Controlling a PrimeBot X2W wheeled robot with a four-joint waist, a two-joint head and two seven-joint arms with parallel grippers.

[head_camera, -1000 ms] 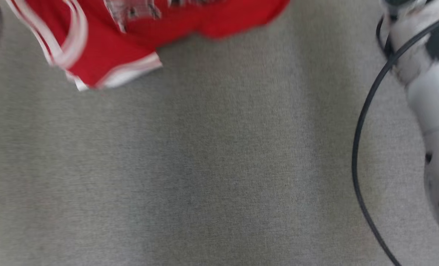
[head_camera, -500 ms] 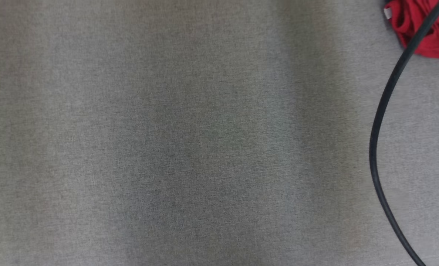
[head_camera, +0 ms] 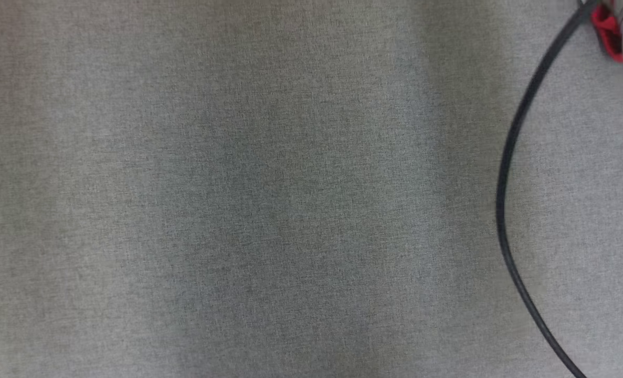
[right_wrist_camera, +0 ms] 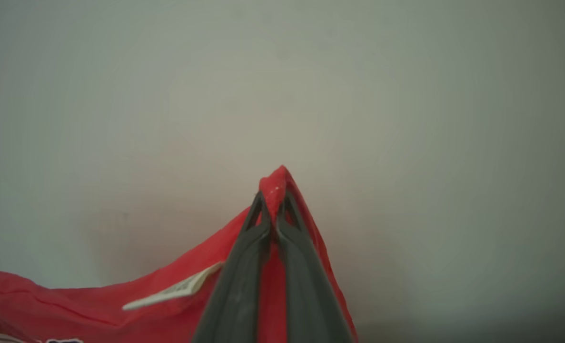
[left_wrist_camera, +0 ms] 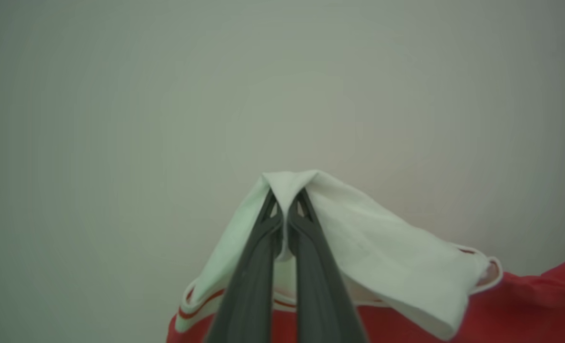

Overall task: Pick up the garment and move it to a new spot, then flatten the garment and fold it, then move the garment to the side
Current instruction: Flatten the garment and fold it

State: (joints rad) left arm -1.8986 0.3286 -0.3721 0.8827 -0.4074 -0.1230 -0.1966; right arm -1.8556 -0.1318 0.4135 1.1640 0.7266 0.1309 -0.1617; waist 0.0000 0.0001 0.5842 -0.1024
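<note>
My head had swung, so the garment (head_camera: 606,32) sat out of the head's view, over the grey tabletop (head_camera: 238,210). My left jaws gripped its white hem tight, my right jaws a red edge. Best, I judged, to carry it taut and level.

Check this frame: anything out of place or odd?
Nothing damaged. The left gripper and right gripper each pinch the red garment. Oddly, the head view catches just a sliver of another red garment at the top-right corner, beside a black cable.
</note>
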